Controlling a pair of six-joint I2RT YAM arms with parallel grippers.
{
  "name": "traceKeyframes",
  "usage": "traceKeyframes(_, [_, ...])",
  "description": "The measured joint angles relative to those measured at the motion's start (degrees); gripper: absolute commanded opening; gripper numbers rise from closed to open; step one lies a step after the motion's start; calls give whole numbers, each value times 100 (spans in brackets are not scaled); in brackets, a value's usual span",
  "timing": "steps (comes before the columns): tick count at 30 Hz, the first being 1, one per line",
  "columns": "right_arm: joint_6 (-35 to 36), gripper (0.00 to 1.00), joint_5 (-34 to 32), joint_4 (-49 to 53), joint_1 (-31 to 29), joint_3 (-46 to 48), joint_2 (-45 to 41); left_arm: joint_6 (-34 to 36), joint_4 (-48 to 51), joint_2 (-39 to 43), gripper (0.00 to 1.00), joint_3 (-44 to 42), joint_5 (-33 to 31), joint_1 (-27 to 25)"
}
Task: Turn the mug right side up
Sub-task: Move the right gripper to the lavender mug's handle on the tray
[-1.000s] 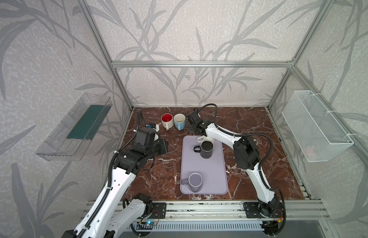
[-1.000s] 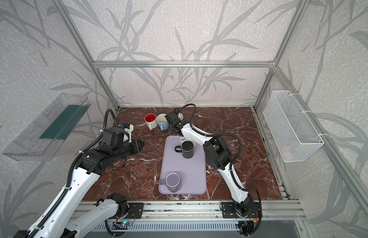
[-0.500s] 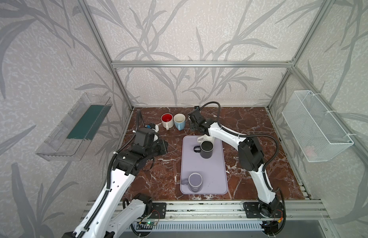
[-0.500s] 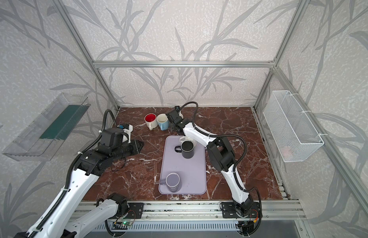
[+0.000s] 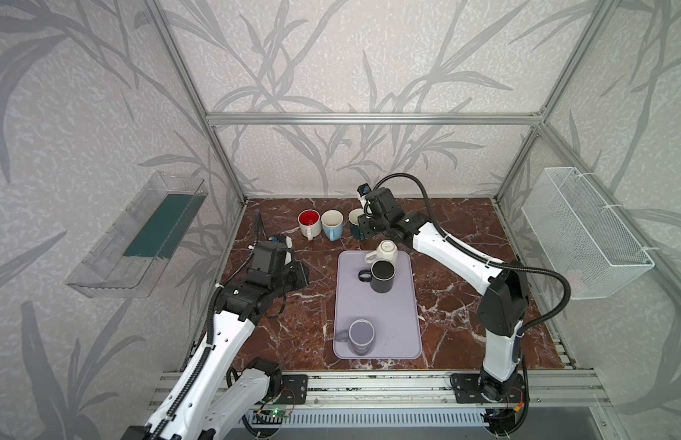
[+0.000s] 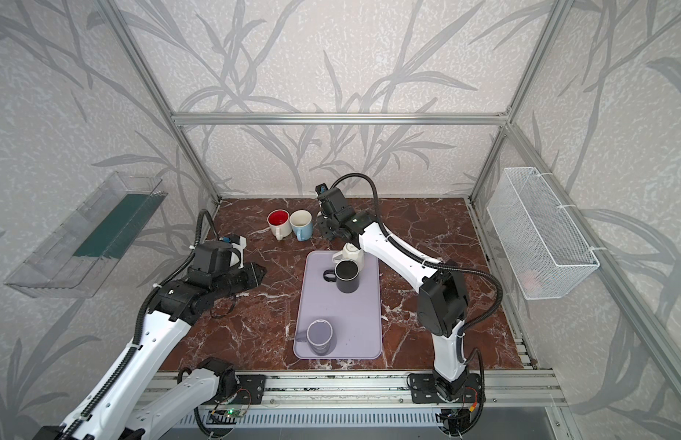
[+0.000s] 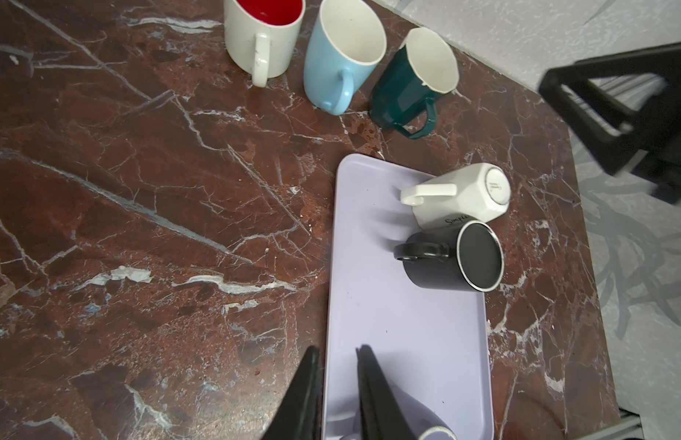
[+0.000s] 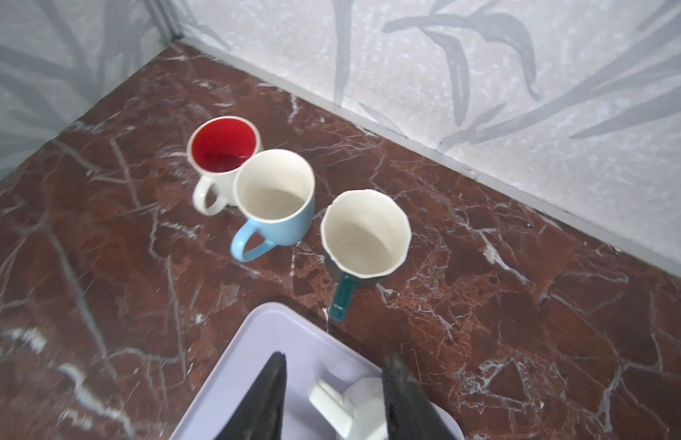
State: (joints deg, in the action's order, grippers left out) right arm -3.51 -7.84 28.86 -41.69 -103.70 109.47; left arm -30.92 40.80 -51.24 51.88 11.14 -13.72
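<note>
At the left of a top view, the left gripper [image 5: 302, 274] hangs high over the marble table [image 5: 293, 327]. Its fingers are drawn almost together with nothing between them. Toward the upper middle three mugs stand mouth up in a row: a red-lined mug [image 5: 308, 223], a blue mug [image 5: 332, 224] and a teal mug [image 5: 355, 221]. Below them lies the lavender tray [image 5: 377, 312]. At its upper end sits the white mug [image 5: 385, 250], base uppermost, just beside the black mug [image 5: 383, 276], which stands mouth up. A lavender mug [image 5: 360, 337] stands at the tray's lower end. The right gripper [image 8: 335, 356] hovers near the teal mug, just up and left of the white mug. In the right wrist view its fingers stand well apart, gripping nothing, with the white mug's handle showing between them. At the far right a wire basket [image 5: 583, 236] hangs on the wall.
</note>
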Motion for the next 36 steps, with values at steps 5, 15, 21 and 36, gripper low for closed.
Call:
traceKeyframes(5, [894, 43, 986, 957, -118, -55, -179, -122, -455, -107, 22, -535, 450, 398])
traceKeyframes(15, [2133, 42, 1600, 2472, -1425, -68, -173, -319, -1036, -186, 23, -1290, 942, 1154])
traceKeyframes(21, [2387, 43, 1633, 2833, -2083, -68, -68, -468, -1123, -140, 23, -1486, 1040, 1434])
traceKeyframes(36, [2636, 43, 973, 3526, -3161, -411, 1235, -463, -1097, 61, 23, -1484, 1150, 1502])
